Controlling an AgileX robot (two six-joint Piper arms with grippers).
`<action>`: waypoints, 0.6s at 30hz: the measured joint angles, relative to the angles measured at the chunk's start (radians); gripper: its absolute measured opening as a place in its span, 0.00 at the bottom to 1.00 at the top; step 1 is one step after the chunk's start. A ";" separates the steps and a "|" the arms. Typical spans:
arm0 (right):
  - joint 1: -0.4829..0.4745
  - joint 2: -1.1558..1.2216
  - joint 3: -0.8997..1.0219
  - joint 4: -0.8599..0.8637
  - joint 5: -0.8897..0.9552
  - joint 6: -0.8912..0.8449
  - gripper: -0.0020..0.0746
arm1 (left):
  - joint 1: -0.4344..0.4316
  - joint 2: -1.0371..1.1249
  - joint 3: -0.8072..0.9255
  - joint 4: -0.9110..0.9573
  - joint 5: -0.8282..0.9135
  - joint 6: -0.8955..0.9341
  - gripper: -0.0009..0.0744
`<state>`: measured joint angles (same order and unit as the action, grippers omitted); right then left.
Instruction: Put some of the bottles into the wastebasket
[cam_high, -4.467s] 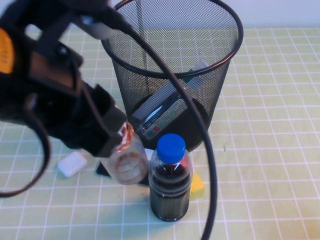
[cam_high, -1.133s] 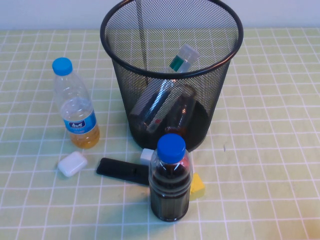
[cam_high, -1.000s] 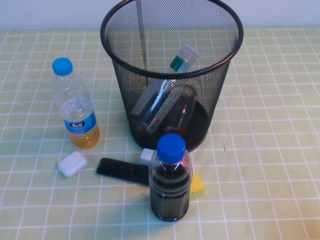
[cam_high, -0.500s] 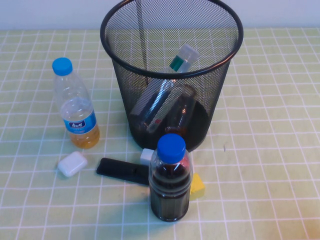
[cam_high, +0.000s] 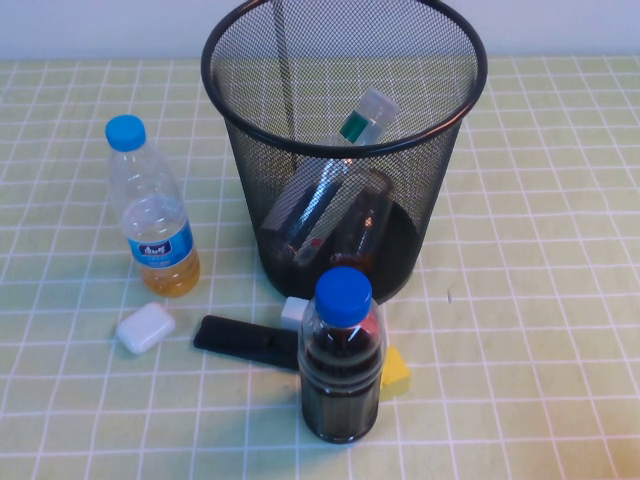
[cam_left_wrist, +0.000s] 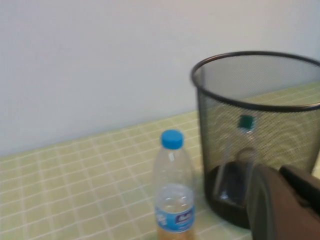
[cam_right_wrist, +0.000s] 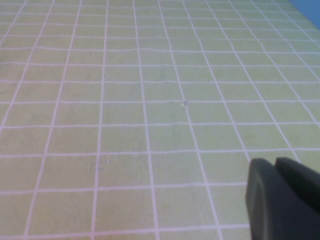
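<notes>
Two bottles (cam_high: 335, 215) lay inside the wastebasket (cam_high: 345, 150) at upper centre, unchanged over the last second; both hands had withdrawn from the high view, grips impossible to tell.

You have one wastebasket (cam_high: 430, 110) with two bottles inside: a taller one (cam_high: 330, 180) and a short one (cam_high: 362, 215). Two blue-capped bottles stand on the counter (cam_high: 540, 330): a slim one (cam_high: 152, 225) and a dark one (cam_high: 340, 365). Also one white case (cam_high: 145, 327), one black remote (cam_high: 240, 340), one yellow block (cam_high: 395, 370), one small white block (cam_high: 293, 311). Two claws: left claw (cam_left_wrist: 285, 205), right claw (cam_right_wrist: 282, 195).
</notes>
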<state>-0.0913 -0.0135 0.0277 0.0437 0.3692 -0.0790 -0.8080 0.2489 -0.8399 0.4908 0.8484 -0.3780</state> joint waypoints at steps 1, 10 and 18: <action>0.000 0.000 0.000 0.000 0.000 0.000 0.02 | 0.021 -0.001 0.017 0.010 -0.010 0.000 0.01; 0.000 0.000 0.000 0.000 0.000 0.000 0.02 | 0.350 -0.051 0.333 0.008 -0.404 0.073 0.01; 0.000 0.000 0.000 0.000 0.000 0.000 0.02 | 0.712 -0.114 0.535 -0.258 -0.581 0.245 0.01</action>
<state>-0.0913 -0.0135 0.0277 0.0437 0.3692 -0.0790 -0.0963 0.1348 -0.3047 0.2324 0.2674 -0.1326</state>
